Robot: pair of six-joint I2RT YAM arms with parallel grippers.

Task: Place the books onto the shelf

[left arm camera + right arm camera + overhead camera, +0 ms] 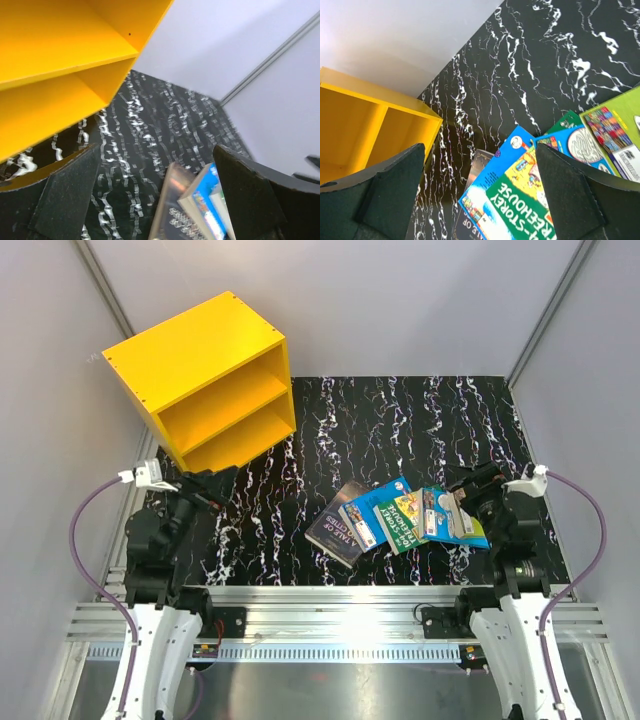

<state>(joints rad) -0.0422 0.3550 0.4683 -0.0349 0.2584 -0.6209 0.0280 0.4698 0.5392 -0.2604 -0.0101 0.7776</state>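
The books lie fanned out and overlapping on the black marbled table: a dark book (336, 528), a blue book (372, 506), a green book (401, 520), a second blue book (458, 520) and a yellow-green book. At the back left stands the yellow shelf (200, 380) with its open front and two compartments. My left gripper (215, 483) hangs open just in front of the shelf (60, 60), holding nothing. The dark book (175, 205) lies to the right of the left gripper (156, 150). My right gripper (470, 485) is open above the right end of the fan. Between the spread fingers of the right gripper (480, 150), the green book (530, 200) and the blue book (507, 160) show below.
Grey walls enclose the table on three sides, and the shelf (365, 125) sits tilted against the back left corner. A metal rail (320, 615) with both arm bases runs along the near edge. Bare marbled table (400, 420) lies between books and back wall.
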